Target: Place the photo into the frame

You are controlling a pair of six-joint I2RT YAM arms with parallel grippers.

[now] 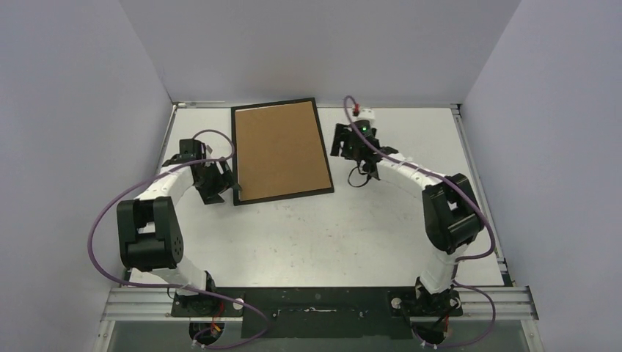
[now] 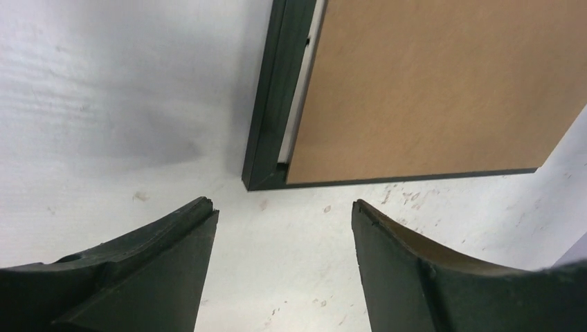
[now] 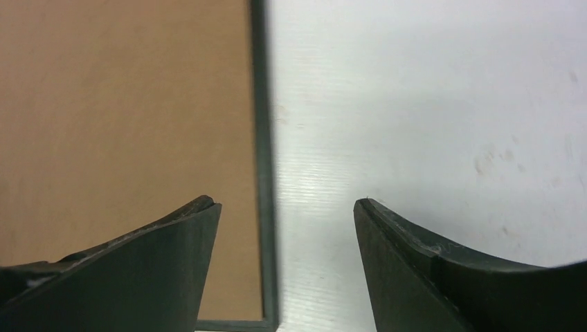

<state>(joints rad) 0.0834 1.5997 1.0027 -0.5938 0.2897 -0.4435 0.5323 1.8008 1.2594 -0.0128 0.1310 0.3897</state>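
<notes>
The thin black frame [image 1: 236,158] lies face down at the back middle of the table, with the brown cardboard backing [image 1: 281,149] set in it. The photo is hidden. In the left wrist view the frame's corner [image 2: 266,155] lies just ahead of my fingers, with the backing [image 2: 429,90] and a thin pale strip showing along its inner edge. My left gripper [image 1: 220,183] is open and empty by the frame's near left corner. My right gripper [image 1: 341,141] is open and empty beside the frame's right edge [image 3: 262,138], both fingers clear of the backing [image 3: 124,104].
White table [image 1: 330,235] with scuff marks, walled on three sides by pale panels. A metal rail runs along the near edge by the arm bases.
</notes>
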